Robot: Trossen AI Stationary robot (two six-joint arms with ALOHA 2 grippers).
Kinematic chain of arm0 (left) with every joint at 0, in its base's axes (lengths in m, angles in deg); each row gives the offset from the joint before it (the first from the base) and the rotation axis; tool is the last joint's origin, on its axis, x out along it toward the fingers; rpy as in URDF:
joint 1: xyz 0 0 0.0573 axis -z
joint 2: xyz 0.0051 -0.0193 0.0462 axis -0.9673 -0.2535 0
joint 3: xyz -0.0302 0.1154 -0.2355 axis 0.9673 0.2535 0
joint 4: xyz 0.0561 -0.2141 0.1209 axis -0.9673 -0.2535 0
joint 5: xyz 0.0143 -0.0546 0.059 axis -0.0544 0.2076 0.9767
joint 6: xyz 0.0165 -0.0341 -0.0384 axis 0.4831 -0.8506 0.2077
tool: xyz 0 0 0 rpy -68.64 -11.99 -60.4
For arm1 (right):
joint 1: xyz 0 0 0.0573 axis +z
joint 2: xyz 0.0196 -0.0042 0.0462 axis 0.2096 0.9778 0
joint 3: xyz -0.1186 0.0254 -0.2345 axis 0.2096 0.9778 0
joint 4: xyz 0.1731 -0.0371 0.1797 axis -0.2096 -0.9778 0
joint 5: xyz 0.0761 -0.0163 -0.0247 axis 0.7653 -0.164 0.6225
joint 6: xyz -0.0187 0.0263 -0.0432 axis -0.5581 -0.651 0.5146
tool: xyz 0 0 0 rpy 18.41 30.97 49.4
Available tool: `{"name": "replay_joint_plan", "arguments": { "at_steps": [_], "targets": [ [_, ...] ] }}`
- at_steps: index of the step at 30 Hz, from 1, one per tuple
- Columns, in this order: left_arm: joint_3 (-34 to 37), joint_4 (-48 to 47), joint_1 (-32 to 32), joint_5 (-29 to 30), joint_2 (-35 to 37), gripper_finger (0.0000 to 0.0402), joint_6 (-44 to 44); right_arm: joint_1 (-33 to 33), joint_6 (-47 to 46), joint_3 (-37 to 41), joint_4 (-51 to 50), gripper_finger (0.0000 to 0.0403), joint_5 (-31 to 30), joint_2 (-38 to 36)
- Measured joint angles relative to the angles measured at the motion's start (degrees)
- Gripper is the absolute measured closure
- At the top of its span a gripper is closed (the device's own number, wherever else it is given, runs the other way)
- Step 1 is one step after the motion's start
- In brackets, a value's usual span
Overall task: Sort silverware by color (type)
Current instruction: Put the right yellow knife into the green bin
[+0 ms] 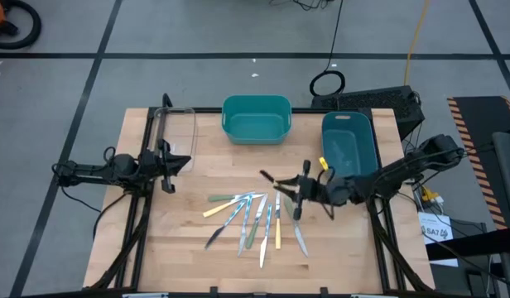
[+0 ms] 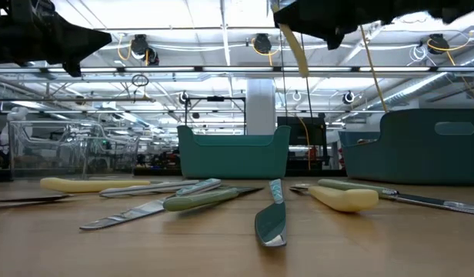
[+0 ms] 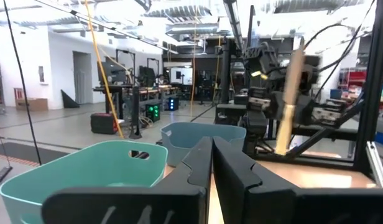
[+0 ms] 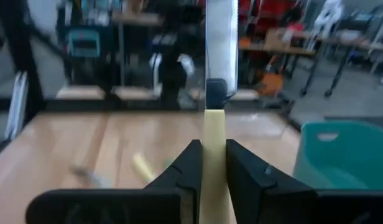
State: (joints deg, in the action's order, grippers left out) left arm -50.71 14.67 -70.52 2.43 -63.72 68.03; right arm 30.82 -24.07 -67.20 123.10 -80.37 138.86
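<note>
Wooden table (image 1: pixel 180 240): our right gripper (image 4: pixel 209 163) clenches a yellow-handled knife (image 4: pixel 214 134) above the silverware (image 1: pixel 248 219); next, we judge, a hand-over to the left gripper.

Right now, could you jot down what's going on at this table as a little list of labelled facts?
right tool: shut on a yellow-handled utensil, lifted above the table
left tool: shut, empty, waiting at the table's left side
silverware pile: loose on the wooden table, yellow, pale green and light blue handles mixed
teal bin: at the far edge, middle
blue bin: far right, beside the right arm
clear tray: far left
</note>
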Motion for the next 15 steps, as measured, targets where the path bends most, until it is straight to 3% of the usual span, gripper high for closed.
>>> {"name": "replay_joint_plan", "arguments": {
  "at_steps": [4,9,12,15],
  "targets": [
    [-0.02,1.66,0.0,-1.25,-2.7,0.0364,-1.63,-1.92,1.5,3.07,8.37,0.0356,0.25,-0.04],
    [-0.02,6.02,0.09,-1.93,-9.15,0.0307,-3.14,-2.33,2.77,3.91,12.52,0.0354,0.25,0.0],
    [-0.02,11.53,0.22,-1.92,-13.75,0.0277,-3.12,-2.37,3.26,3.91,15.88,0.0353,0.44,0.83],
    [-0.06,18.59,1.02,-1.94,-18.63,0.0262,-3.13,-2.85,3.36,3.89,20.68,0.0353,4.51,2.14]
  ]
}}
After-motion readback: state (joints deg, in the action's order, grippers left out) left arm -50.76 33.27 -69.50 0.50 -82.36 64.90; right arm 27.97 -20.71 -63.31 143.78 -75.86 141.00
